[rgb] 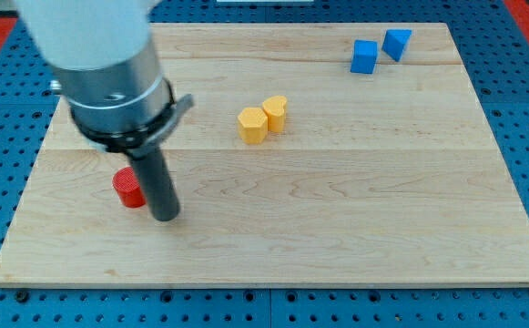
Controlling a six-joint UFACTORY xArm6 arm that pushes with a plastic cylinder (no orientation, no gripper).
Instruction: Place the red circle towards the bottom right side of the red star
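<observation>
The red circle (128, 189) lies on the wooden board (337, 210) at the view's left. It is partly hidden by my rod. My tip (165, 217) rests on the board just right of the red circle and slightly below it, touching or nearly touching it. No red star shows in the view; the arm's grey body (109, 73) covers the board's upper left part.
A yellow hexagon (252, 126) and a second yellow block (275, 113) sit side by side, touching, at the upper middle. Two blue blocks (364, 56) (396, 44) lie close together near the top right edge.
</observation>
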